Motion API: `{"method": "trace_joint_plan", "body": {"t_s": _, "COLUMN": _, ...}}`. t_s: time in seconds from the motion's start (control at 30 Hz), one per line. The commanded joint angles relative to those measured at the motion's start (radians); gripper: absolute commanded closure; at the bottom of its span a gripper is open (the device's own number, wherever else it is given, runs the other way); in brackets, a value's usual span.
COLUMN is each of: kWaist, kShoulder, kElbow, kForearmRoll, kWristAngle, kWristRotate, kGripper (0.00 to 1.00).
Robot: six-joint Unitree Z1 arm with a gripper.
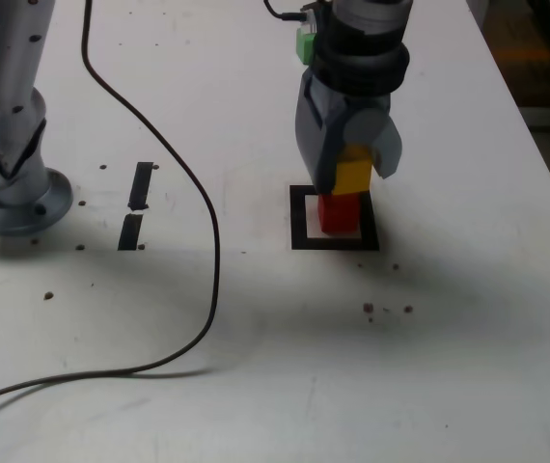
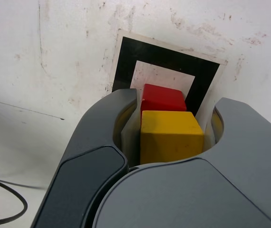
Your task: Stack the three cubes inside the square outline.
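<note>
Hand [image 1: 354,172] clamped on yellow cube [image 1: 354,174], jaws flanking it on both sides. Yellow cube sitting on top of red cube [image 1: 338,212], or just touching it; hard to tell whether fully seated. Red cube resting inside square outline [image 1: 300,224], on its white centre. Green cube [image 1: 305,43] lying well beyond the square outline, partly hidden behind the arm. By the look of it, roughly halfway: base placed, second cube arriving but not yet released, green cube left to fetch and stack. White, scuffed surface [image 1: 449,367] around the square outline, with two short tape strips [image 1: 136,207] and a dark cable [image 1: 207,289] toward the exterior view's left, arm base [image 1: 10,183] beyond those.
</note>
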State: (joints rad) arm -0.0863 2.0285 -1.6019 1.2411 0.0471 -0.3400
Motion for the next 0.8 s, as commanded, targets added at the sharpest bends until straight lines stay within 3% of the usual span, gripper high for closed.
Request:
{"method": "trace_joint_plan", "body": {"t_s": 0.0, "kWaist": 0.001, "kShoulder": 0.005, "kElbow": 0.004, "kForearmRoll": 0.0, "kWristAngle": 0.001, "kWristRotate": 0.002, "kGripper": 0.6}}
{"method": "trace_joint_plan", "body": {"t_s": 0.43, "kWaist": 0.006, "kShoulder": 0.027, "kElbow": 0.009, "kForearmRoll": 0.006, "kWristAngle": 0.006, "kWristRotate": 0.019, "kGripper": 0.58}}
{"method": "trace_joint_plan", "body": {"t_s": 0.63, "kWaist": 0.006, "kShoulder": 0.032, "kElbow": 0.017, "kForearmRoll": 0.009, "kWristAngle": 0.011, "kWristRotate": 0.023, "kGripper": 0.41}}
{"method": "trace_joint_plan", "body": {"t_s": 0.77, "kWaist": 0.006, "kShoulder": 0.033, "kElbow": 0.007, "kForearmRoll": 0.01, "kWristAngle": -0.002, "kWristRotate": 0.026, "kGripper": 0.38}}
